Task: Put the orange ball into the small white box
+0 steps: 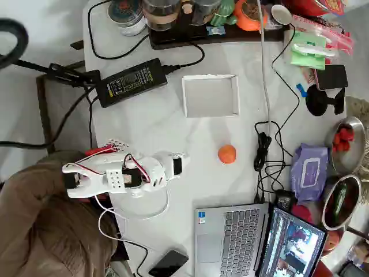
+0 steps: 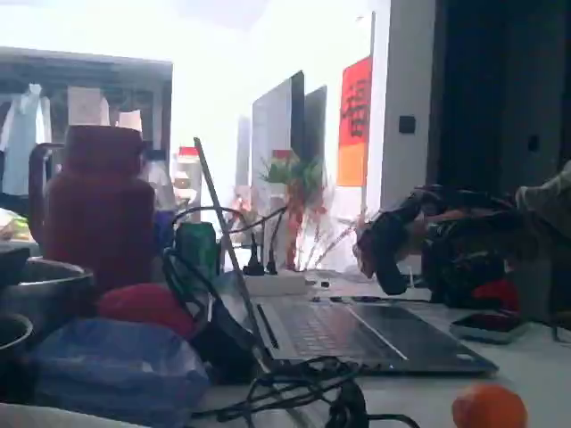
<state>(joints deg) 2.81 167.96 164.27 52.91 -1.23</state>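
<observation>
step: approach, nothing grasped | gripper (image 1: 180, 164) finger state: cannot tell | orange ball (image 1: 227, 154) well ahead of fingertips | small white box (image 1: 210, 96) beyond, empty | next: reach to ball, straddle, close

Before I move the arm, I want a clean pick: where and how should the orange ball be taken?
Grip the orange ball across its widest middle, coming straight down from above. It is a smooth sphere lying free on the table, with open space around it; the cables lie apart in the overhead view. The tool is well off.
</observation>
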